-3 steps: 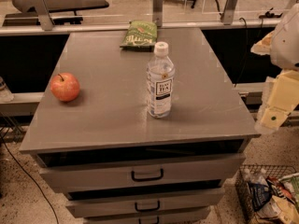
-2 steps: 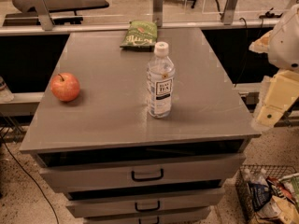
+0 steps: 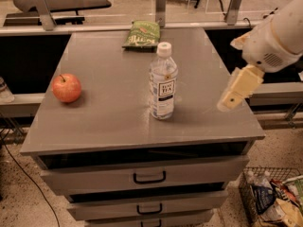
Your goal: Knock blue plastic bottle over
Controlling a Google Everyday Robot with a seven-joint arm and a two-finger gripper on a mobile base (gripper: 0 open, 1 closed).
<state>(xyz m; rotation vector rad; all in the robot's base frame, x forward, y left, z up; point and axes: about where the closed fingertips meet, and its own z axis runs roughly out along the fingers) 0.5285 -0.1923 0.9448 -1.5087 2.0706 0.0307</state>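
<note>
The blue plastic bottle (image 3: 163,82) stands upright near the middle of the grey cabinet top (image 3: 109,112); it is clear with a white cap and a white-and-dark label. My gripper (image 3: 232,98) hangs at the right side of the cabinet top, right of the bottle and apart from it. The white arm reaches in from the upper right.
A red apple (image 3: 66,87) sits at the left of the top. A green snack bag (image 3: 142,34) lies at the far edge. Drawers (image 3: 149,177) are below. A wire basket (image 3: 272,197) with packets stands on the floor at lower right.
My gripper has moved left, in over the right edge of the cabinet top and closer to the bottle. The bottle and apple have not moved.
</note>
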